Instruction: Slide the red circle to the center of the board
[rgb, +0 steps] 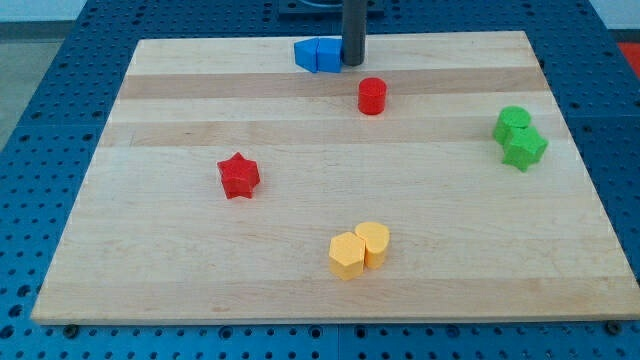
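Observation:
The red circle (372, 96), a short red cylinder, stands on the wooden board (450, 230) near the view's top, a little right of the middle. My tip (352, 63) is just above and left of it, a small gap apart, and sits against the right side of the blue blocks (318, 55). The rod comes down from the view's top edge.
A red star (238, 176) lies left of the middle. Two yellow blocks (359, 249), a hexagon and a heart, touch each other near the bottom middle. Two green blocks (519, 137) touch each other at the right. Blue perforated table surrounds the board.

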